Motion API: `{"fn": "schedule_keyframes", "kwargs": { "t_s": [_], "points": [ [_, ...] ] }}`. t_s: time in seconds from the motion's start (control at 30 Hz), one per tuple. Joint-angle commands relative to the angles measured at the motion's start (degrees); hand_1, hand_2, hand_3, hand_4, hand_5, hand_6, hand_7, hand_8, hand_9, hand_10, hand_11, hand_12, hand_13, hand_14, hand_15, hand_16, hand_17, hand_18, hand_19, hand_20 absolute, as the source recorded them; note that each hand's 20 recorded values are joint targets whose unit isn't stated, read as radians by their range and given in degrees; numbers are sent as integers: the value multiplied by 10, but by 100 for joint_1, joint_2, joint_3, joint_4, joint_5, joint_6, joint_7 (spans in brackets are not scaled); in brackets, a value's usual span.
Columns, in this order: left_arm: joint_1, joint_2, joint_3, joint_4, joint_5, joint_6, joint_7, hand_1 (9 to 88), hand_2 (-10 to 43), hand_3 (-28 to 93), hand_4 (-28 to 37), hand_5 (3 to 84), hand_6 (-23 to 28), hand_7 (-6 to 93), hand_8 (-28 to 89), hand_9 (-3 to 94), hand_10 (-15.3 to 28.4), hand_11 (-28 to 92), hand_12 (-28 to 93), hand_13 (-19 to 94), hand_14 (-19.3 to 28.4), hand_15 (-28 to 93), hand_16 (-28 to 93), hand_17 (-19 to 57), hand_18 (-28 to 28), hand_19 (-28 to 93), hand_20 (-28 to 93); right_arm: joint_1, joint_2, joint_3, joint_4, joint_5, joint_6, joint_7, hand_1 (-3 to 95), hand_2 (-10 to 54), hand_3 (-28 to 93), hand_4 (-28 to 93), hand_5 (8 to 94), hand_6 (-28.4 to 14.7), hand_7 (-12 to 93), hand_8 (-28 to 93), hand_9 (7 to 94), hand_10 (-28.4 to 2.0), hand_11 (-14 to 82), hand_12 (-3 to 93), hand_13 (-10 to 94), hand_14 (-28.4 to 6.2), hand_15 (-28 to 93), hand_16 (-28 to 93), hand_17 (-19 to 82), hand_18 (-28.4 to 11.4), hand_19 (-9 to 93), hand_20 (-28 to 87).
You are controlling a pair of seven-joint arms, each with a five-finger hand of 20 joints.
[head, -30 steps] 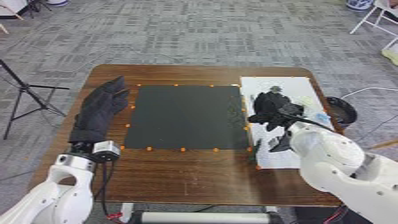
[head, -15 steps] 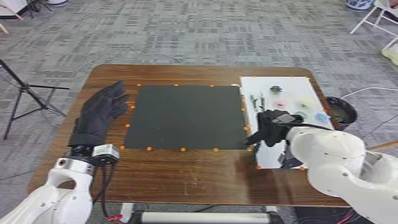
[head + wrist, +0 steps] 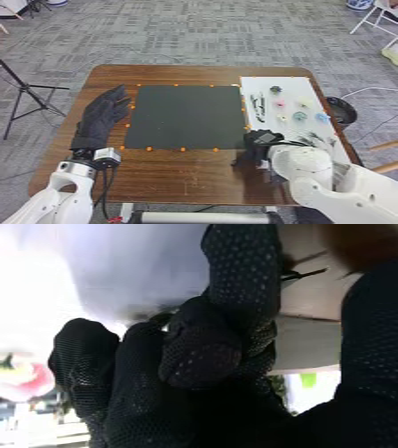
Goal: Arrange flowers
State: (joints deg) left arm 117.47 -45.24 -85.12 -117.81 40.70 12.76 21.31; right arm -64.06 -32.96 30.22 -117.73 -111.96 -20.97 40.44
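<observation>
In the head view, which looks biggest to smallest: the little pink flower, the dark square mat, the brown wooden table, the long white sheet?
1. Brown wooden table
2. Dark square mat
3. Long white sheet, partly covered by the right arm
4. Little pink flower

Head view: near part of white sheet (image 3: 258, 83) hidden behind right hand (image 3: 261, 139) and right arm (image 3: 298, 162). Dark pieces (image 3: 258, 107) on sheet too small to identify. Right wrist view: pink flower (image 3: 37, 383) blurred, cut off by picture's edge.
</observation>
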Motion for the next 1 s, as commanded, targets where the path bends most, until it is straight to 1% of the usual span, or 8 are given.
{"fn": "schedule_keyframes", "kwargs": {
  "t_s": [0.03, 0.2, 0.33, 0.4, 0.53, 0.6, 0.87, 1.0],
  "points": [
    [86, -64, 23, -51, -25, -76, -62, 286, -56, 662, -258, 307, 26, 223, -100, 223, 102, 204, 196, 185, 123, 275, 64, -97, 188, 382, 125, 196, -317, -404, 489, -203, -186, 365, 172, -75, 661, -283, 937, 25, 413, -73, 937, -91, 572, 382, 865, -87, 808, 371, 543, -228, 932, 710],
    [84, -57, 33, -42, -27, -77, -72, 287, -53, 660, -255, 306, 26, 221, -99, 223, 102, 203, 196, 185, 123, 275, 64, -96, 188, 382, 124, 268, -395, -453, 651, -114, -464, 509, 164, -67, 680, -283, 937, 25, 413, -72, 937, -86, 577, 379, 871, -83, 807, 372, 550, -228, 932, 712],
    [107, -73, 21, -39, -46, -64, -86, 289, -51, 657, -253, 306, 27, 221, -99, 223, 102, 203, 196, 186, 123, 274, 64, -96, 188, 382, 124, 356, -444, -583, 751, -184, -605, 582, 187, -90, 725, -283, 921, 28, 419, -75, 937, -83, 564, 393, 866, -79, 804, 379, 550, -227, 932, 711],
    [96, -89, 29, -39, -46, -78, -87, 288, -51, 657, -253, 306, 27, 220, -99, 223, 103, 203, 195, 185, 125, 275, 64, -96, 188, 382, 124, 350, -462, -554, 791, -151, -747, 658, 219, -95, 752, -282, 904, 25, 389, -84, 932, -78, 541, 418, 855, -75, 801, 384, 542, -223, 932, 705],
    [143, -95, -4, -56, -48, -48, -84, 289, -49, 656, -253, 306, 28, 220, -98, 222, 103, 203, 195, 186, 124, 273, 63, -96, 189, 382, 124, 261, -351, -401, 706, -229, -612, 495, 251, -95, 754, -281, 881, 21, 342, -92, 908, -80, 536, 424, 836, -71, 796, 388, 526, -220, 932, 692],
    [139, -107, -6, -54, -50, -35, -76, 289, -48, 656, -252, 306, 28, 219, -98, 222, 103, 203, 195, 185, 125, 273, 63, -96, 188, 382, 124, 297, -314, -349, 629, -126, -548, 549, 265, -95, 759, -279, 867, 17, 343, -93, 896, -84, 532, 421, 825, -72, 792, 387, 511, -219, 932, 677],
    [172, -147, -31, -79, -41, -36, -62, 287, -48, 659, -251, 307, 28, 218, -96, 223, 103, 204, 196, 184, 125, 274, 64, -96, 188, 381, 124, -27, -212, 774, -75, 397, -1176, 544, 255, -80, 752, -275, 869, 15, 345, -97, 895, -86, 534, 414, 822, -77, 792, 380, 505, -220, 932, 671],
    [126, -166, -10, -57, -37, -49, -70, 284, -51, 665, -254, 309, 29, 219, -96, 223, 104, 205, 196, 184, 125, 275, 63, -96, 188, 380, 123, -229, -164, 1384, -405, 517, -1157, 396, 262, -70, 751, -263, 848, 4, 347, -94, 869, -99, 538, 420, 797, -89, 795, 381, 472, -228, 932, 656]
  ]
}}
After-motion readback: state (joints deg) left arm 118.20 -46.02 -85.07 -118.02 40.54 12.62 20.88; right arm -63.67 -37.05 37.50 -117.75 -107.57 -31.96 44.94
